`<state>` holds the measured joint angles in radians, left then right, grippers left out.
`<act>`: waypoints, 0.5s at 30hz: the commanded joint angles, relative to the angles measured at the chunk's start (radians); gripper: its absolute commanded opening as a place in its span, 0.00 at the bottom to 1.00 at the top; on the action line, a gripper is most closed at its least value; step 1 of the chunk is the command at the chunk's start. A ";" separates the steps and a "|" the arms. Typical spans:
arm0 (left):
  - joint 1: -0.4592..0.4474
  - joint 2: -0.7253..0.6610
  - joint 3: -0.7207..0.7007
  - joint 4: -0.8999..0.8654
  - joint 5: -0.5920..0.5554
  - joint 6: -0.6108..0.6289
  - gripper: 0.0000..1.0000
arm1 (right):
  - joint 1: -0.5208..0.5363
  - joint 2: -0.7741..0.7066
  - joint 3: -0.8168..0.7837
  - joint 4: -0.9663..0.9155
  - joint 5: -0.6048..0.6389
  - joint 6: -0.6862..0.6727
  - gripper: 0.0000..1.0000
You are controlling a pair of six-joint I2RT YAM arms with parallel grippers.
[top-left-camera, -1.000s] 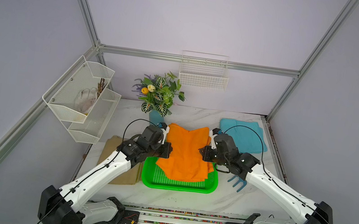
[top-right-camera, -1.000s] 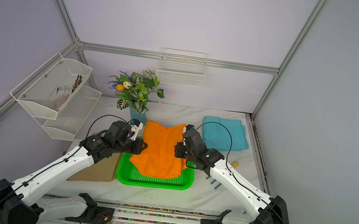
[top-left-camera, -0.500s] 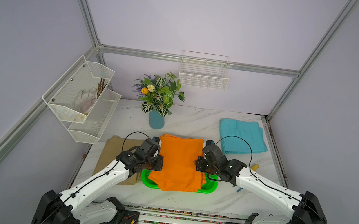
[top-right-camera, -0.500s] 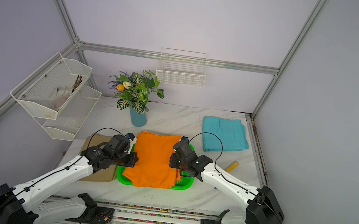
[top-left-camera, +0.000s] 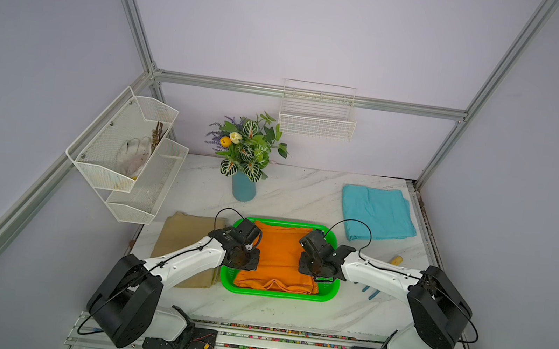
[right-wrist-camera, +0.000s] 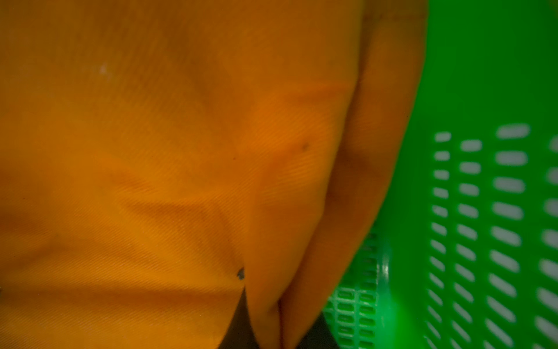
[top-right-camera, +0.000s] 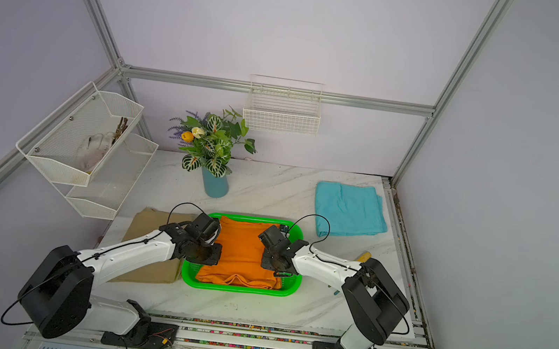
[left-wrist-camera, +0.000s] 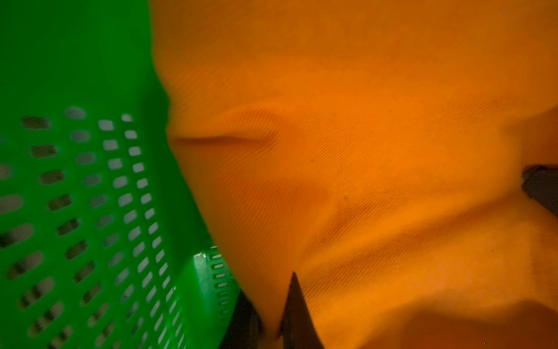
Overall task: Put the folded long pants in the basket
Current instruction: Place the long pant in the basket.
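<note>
Pinching orange folded pants (top-left-camera: 280, 256) at left and right edges: left gripper (left-wrist-camera: 271, 323), right gripper (right-wrist-camera: 276, 326) both clamped tight; pants lying inside green basket (top-left-camera: 277, 294).

Marble table (top-left-camera: 297, 192) — basket (top-left-camera: 277, 294), tan pants (top-left-camera: 181, 239), blue pants (top-left-camera: 375, 213), vase (top-left-camera: 243, 187).

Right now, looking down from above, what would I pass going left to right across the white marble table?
In a top view: tan folded cloth pants → bright green perforated plastic basket holding the orange folded cloth pants → light blue folded cloth pants.
</note>
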<state>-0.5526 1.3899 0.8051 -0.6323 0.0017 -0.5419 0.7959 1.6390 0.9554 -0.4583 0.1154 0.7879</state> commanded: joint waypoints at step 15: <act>0.008 -0.059 0.304 -0.105 -0.128 0.031 0.87 | -0.064 -0.123 0.235 -0.255 0.101 -0.213 0.54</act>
<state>-0.5503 1.3838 1.0481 -0.7353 -0.0853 -0.5293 0.7586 1.5650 1.1694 -0.6231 0.1730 0.6403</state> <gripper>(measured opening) 0.872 0.545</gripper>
